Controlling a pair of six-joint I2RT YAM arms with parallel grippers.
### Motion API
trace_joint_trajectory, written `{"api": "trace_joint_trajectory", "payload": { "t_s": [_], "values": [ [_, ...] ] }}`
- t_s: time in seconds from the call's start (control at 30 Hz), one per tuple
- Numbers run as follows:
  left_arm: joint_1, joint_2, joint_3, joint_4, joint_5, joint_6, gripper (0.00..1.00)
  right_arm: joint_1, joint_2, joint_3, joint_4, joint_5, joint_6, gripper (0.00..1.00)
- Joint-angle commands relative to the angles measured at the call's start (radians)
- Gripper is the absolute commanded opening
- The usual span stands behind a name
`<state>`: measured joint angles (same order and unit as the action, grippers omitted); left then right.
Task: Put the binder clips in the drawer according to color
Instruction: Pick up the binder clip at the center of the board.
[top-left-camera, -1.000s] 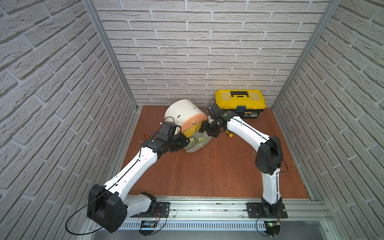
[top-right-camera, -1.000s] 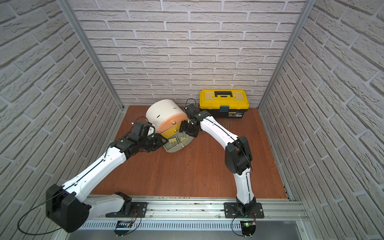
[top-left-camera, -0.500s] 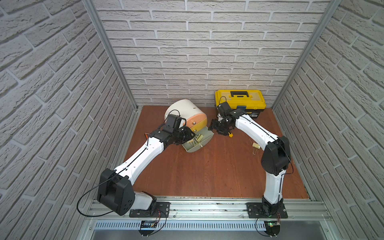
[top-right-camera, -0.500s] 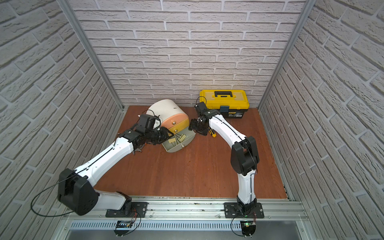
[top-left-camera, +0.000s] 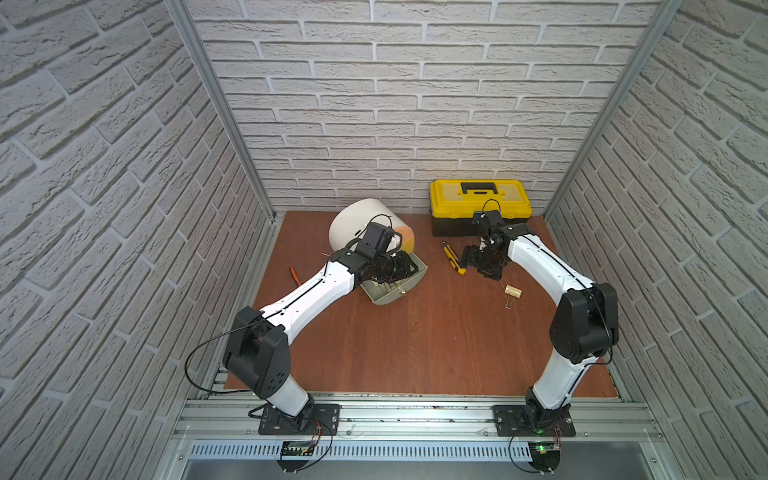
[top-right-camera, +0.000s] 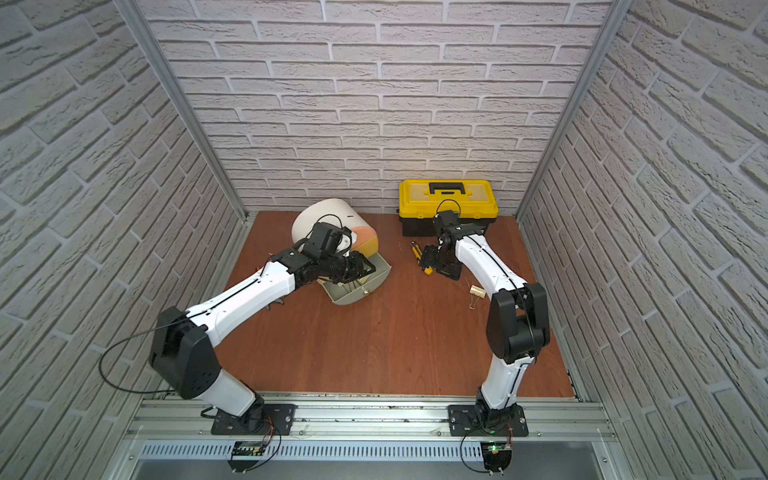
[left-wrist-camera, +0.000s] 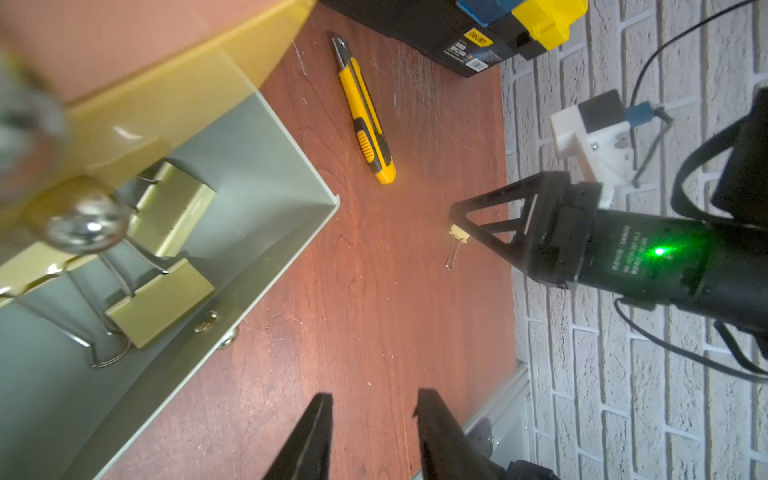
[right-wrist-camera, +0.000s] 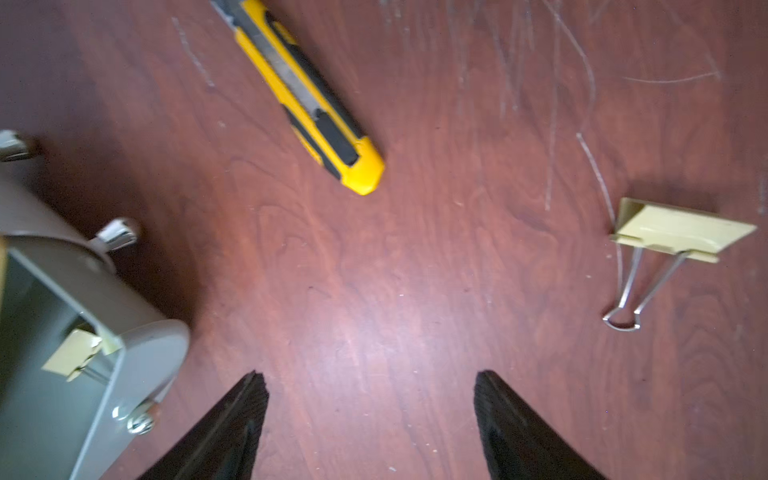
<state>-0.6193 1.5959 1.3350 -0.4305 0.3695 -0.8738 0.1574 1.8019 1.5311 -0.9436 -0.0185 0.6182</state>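
Against the bench's (top-left-camera: 415, 349) left rear stands the white cabinet (top-left-camera: 353, 222), its grey drawer (top-left-camera: 409, 277) pulled out with three pale yellow binder clips (left-wrist-camera: 160, 301) inside, and the left hand (left-wrist-camera: 372, 409) sits over it, narrowly parted and empty. Rightward lie one utility knife (top-left-camera: 454, 258), then the right hand (right-wrist-camera: 370, 384), spread wide and empty above bare wood, then one loose yellow clip (top-left-camera: 513, 291). Open bench fills the front; the toolbox (top-left-camera: 480, 203) label is unreadable.

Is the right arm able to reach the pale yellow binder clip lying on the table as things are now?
Probably yes. The pale yellow binder clip lies alone on bare table beside the right gripper, whose jaws are open and empty; nothing lies between them.
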Motion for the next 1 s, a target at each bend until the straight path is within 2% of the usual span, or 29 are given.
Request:
{"api": "trace_joint_trajectory", "payload": {
  "t_s": [0.0,0.3,0.63,0.97],
  "values": [
    [-0.023,0.024,0.049,0.013,0.017,0.033,0.39,-0.042,-0.057,-0.031,-0.034,0.061,-0.048,0.83],
    [-0.058,0.071,0.095,0.012,0.034,0.039,0.41,-0.143,-0.022,-0.087,-0.02,0.154,-0.108,0.89],
    [-0.069,0.07,0.09,0.019,0.043,0.036,0.43,-0.174,0.117,0.031,-0.079,0.245,-0.206,0.93],
    [-0.068,0.053,0.079,0.005,0.04,0.042,0.43,-0.234,0.169,0.025,-0.06,0.203,-0.211,0.95]
  ]
}}
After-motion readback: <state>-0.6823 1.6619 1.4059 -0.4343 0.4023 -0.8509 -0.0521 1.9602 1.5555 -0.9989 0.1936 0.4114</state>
